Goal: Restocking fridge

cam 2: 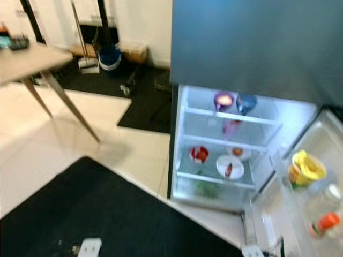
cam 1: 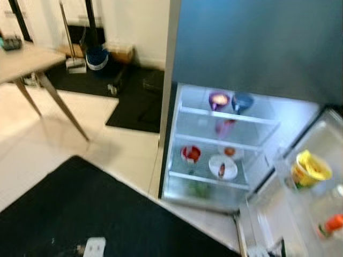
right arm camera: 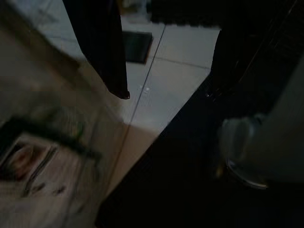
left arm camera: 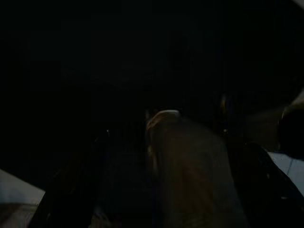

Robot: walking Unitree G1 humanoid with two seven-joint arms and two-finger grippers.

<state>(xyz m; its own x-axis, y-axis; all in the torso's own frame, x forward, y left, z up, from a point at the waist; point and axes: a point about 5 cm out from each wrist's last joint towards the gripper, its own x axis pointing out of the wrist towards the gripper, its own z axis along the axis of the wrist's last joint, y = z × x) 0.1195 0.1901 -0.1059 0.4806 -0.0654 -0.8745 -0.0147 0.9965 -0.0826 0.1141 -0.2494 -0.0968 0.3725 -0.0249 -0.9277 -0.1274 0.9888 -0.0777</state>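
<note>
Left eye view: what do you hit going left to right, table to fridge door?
Wooden table → blue bucket → red bowl → white plate → yellow tub in the door → orange-capped bottle.

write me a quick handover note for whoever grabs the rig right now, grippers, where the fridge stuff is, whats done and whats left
Left gripper: wrist view too dark to tell its state; a pale object sits close to it. Right gripper: its fingers stand apart with nothing between them, pointing at the floor.
Fridge: lower compartment open and lit. Top shelf holds a purple bowl and a blue bowl; lower shelf a red-and-white bowl and a white plate. Door rack carries a yellow tub and an orange-capped bottle.
Done: door open. Left: get closer and restock the fridge.
</note>
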